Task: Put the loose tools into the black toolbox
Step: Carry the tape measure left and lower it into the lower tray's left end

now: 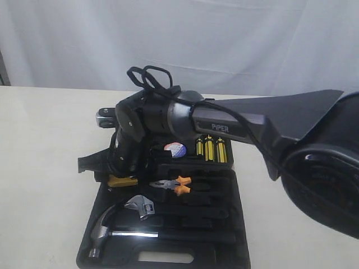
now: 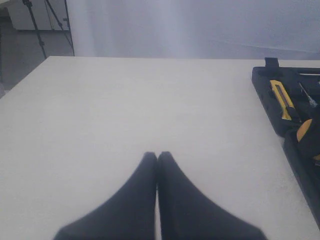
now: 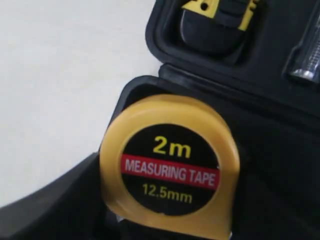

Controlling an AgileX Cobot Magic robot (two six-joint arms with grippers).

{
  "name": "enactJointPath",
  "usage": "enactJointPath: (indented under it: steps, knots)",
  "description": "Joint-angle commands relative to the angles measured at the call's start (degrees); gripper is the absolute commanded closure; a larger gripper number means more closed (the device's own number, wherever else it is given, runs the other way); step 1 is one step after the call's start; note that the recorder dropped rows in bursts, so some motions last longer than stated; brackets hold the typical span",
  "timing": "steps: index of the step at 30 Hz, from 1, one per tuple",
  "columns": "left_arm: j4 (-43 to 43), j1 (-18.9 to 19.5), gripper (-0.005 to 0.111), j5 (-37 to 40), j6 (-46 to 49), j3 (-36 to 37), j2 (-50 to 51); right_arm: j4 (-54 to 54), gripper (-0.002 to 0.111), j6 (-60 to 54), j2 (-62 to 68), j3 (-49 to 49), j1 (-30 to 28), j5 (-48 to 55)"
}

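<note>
Pliers (image 1: 175,185), knife (image 2: 281,100) and tape roll (image 1: 175,149) sat in the toolbox (image 1: 227,246). Right fingers (image 3: 50,205) gripped the tape measure (image 3: 170,165) above it; left fingers (image 2: 135,200) were closed, empty.

The right arm (image 1: 224,124) reaches in from 3 o'clock. Its end effector (image 1: 115,171) is down at the 10 o'clock corner of the black toolbox (image 1: 224,246), above a yellow tape measure (image 1: 122,180). Pliers (image 1: 171,185) lie at the centre and a hammer (image 1: 100,232) at 7 o'clock.

Hammer (image 1: 101,232), adj. wrench (image 1: 143,207), 3 screwdrivers (image 1: 209,149)
</note>
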Motion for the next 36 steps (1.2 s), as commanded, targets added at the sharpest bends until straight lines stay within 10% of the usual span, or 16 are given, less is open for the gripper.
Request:
enactJointPath:
  steps: [1,15,25,36]
  knots:
    - [0.0,-0.3,0.107,-0.6,-0.1,0.1,-0.1,-0.5,0.109,1.8,1.7,0.0,-0.2,1.0]
    - [0.0,-0.3,0.107,-0.6,-0.1,0.1,-0.1,0.7,0.108,2.3,1.8,0.0,1.3,3.7]
    - [0.0,-0.3,0.107,-0.6,-0.1,0.1,-0.1,0.7,0.044,-0.4,0.7,0.0,1.3,7.8]
    - [0.0,-0.3,0.107,-0.6,-0.1,0.1,-0.1,0.7,0.028,-4.0,-1.5,0.0,1.3,8.5]
